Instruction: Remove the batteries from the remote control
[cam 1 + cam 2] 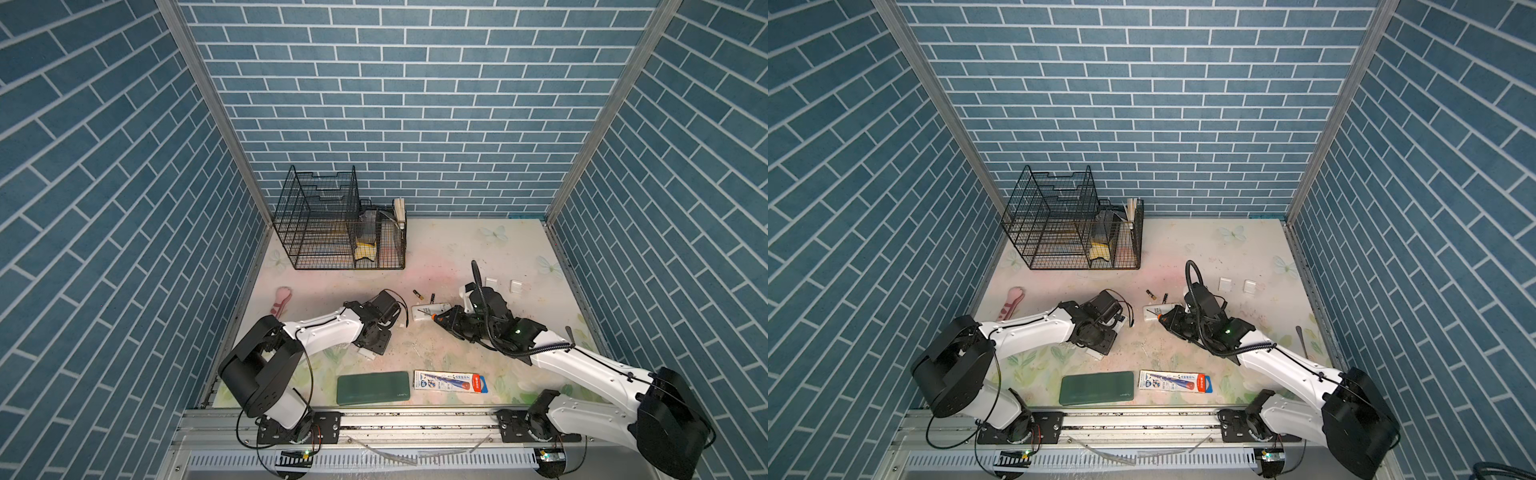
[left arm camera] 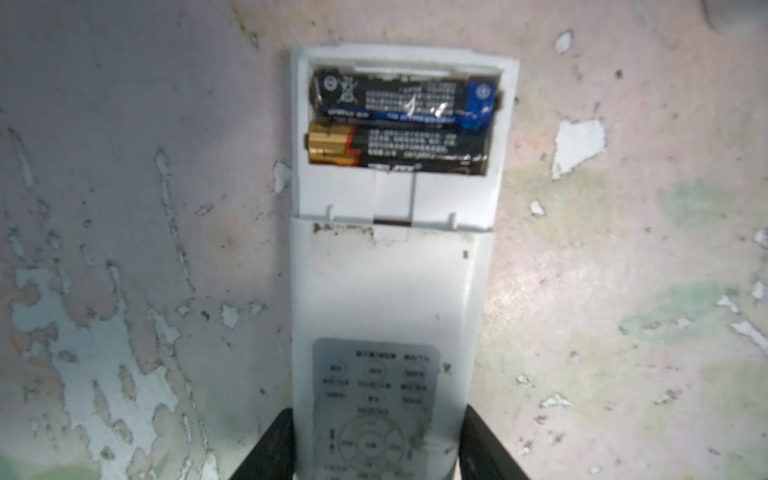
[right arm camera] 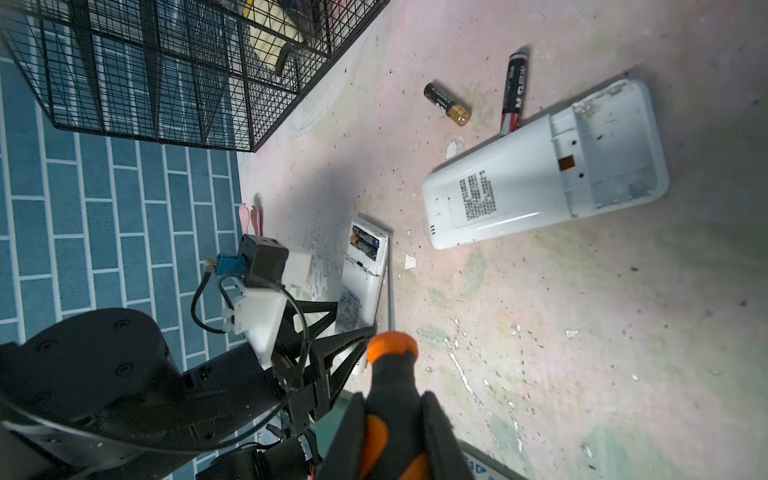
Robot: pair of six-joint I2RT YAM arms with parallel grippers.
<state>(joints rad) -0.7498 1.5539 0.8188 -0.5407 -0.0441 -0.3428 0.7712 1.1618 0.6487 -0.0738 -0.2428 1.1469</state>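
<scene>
The left gripper has its black fingers against both long edges of a white plastic remote control with a grey keypad, gripping the keypad end as it lies flat on the table. The remote's long axis runs straight out from those jaws to the open compartment at its far end. There two slim black cylindrical batteries lie side by side, crosswise to the remote. The right gripper is clamped on an orange-and-black-handled screwdriver, its shaft aimed toward that compartment; whether the tip touches, I cannot tell. That arm looks placed to pry, probably at a battery's end. A second, emptied white remote has two loose black batteries just beside it.
</scene>
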